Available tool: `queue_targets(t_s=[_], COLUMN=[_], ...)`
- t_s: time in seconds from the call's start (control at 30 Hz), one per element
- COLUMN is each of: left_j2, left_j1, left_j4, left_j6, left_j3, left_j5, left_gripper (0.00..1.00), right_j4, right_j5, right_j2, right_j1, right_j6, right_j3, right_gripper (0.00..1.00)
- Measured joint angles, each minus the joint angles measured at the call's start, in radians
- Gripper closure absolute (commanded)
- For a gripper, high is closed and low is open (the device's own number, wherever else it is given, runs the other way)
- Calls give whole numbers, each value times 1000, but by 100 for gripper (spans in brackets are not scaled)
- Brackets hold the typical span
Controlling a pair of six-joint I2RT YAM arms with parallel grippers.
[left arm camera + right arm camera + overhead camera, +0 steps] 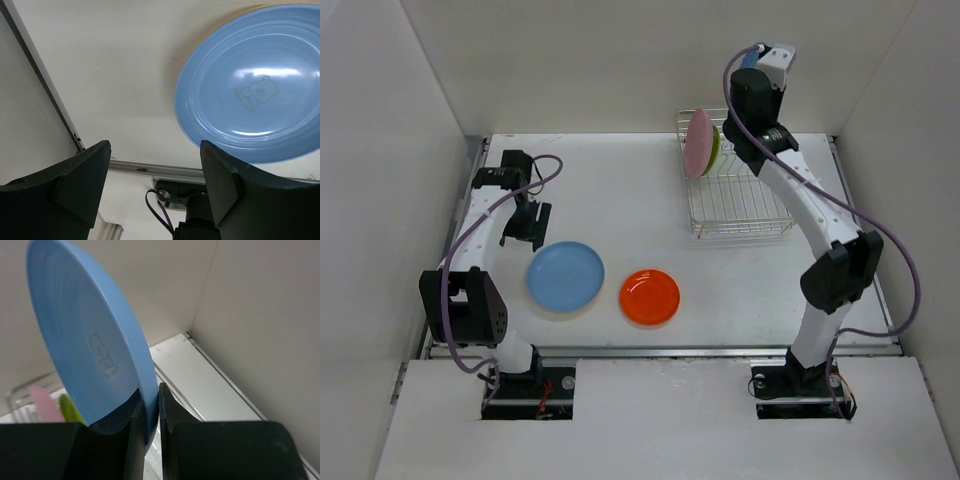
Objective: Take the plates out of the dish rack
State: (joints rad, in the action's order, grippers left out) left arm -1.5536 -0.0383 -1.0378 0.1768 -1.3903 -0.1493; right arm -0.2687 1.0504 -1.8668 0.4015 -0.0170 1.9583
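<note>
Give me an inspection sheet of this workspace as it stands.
Surface: white table, no spills seen.
Job's things: dish rack holds a pink plate and a lime green plate upright. A flat blue plate lies on the table with a pale yellow rim under it. A red-orange plate lies beside it, apart. The held blue plate is raised above the rack.
Clutter: nothing seen.
Hands: left hand open and empty, beside the flat blue plate; right hand shut on the held blue plate's edge.
Cables: purple cables loop along both arms, free of the plates.
Surroundings: white walls on three sides.
</note>
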Motion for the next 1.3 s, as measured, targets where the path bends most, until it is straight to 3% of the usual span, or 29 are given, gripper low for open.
queue_targets(t_s=[0.13, 0.3, 0.53, 0.63, 0.73, 0.93, 1.17, 1.23, 1.3], left_j2=[49, 177, 314, 320, 296, 153, 104, 114, 135], left_j1=[0, 0, -6, -8, -8, -8, -6, -5, -5], left_j4=[-18, -30, -39, -36, -29, 2, 34, 41, 42], left_j6=[4, 31, 68, 76, 79, 101, 83, 76, 74], left_j3=[-8, -32, -47, -30, 25, 188, 240, 240, 240], left_j5=[34, 164, 298, 293, 238, 145, 96, 90, 87], left_gripper=[29, 21, 12, 12, 18, 27, 27, 26, 25], right_j4=[43, -21, -80, -78, -63, 2, 15, 16, 16], right_j5=[-92, -494, -1013, -1166, -1285, -1429, -1433, -1437, -1438], right_j2=[190, 275, 83, -15, -64, -89, -191, -236, -263], right_j1=[97, 217, 359, 417, 464, 482, 467, 468, 468], right_j6=[27, -6, -90, -127, -168, -239, -295, -312, -322], right_j3=[-87, -116, -216, -275, -348, -375, -343, -312, -299], right_gripper=[100, 100, 100, 100, 100, 100, 100, 96, 82])
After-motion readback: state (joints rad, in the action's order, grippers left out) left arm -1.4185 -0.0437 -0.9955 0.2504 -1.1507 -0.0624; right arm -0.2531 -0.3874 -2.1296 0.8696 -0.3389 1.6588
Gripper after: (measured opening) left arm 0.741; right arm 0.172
